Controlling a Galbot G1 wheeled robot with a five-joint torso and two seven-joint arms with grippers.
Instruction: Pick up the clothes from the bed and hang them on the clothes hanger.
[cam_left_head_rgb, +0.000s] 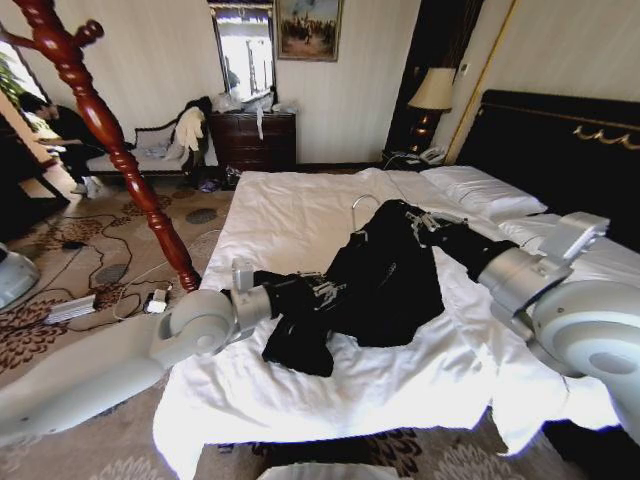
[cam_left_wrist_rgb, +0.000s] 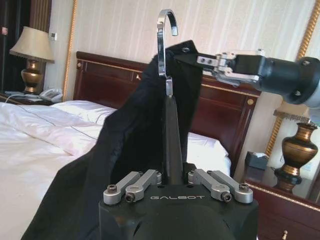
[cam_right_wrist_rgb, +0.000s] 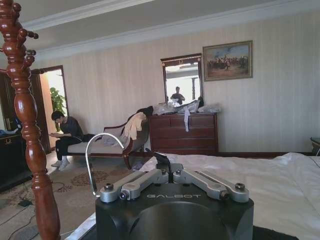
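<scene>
The black clothes (cam_left_head_rgb: 385, 285) are held up over the middle of the white bed (cam_left_head_rgb: 290, 210), with the silver hook (cam_left_head_rgb: 360, 205) standing up at the collar. My left gripper (cam_left_head_rgb: 325, 290) is shut on the black hanger with the silver hook. In the left wrist view the dark fabric (cam_left_wrist_rgb: 135, 145) rises in front of its closed fingers, and the hook (cam_left_wrist_rgb: 164, 35) sits on top. My right gripper (cam_left_head_rgb: 420, 220) is shut on the fabric at the collar, beside the hook (cam_right_wrist_rgb: 95, 160). The red-brown clothes hanger (cam_left_head_rgb: 110, 130) stands on the floor left of the bed.
The black headboard (cam_left_head_rgb: 560, 140) and pillows (cam_left_head_rgb: 480, 190) are at the far right, next to a lamp (cam_left_head_rgb: 432, 95). A dark dresser (cam_left_head_rgb: 255, 140) and a chair with pale garments (cam_left_head_rgb: 185, 130) stand at the far wall. Cables (cam_left_head_rgb: 110, 290) lie on the carpet.
</scene>
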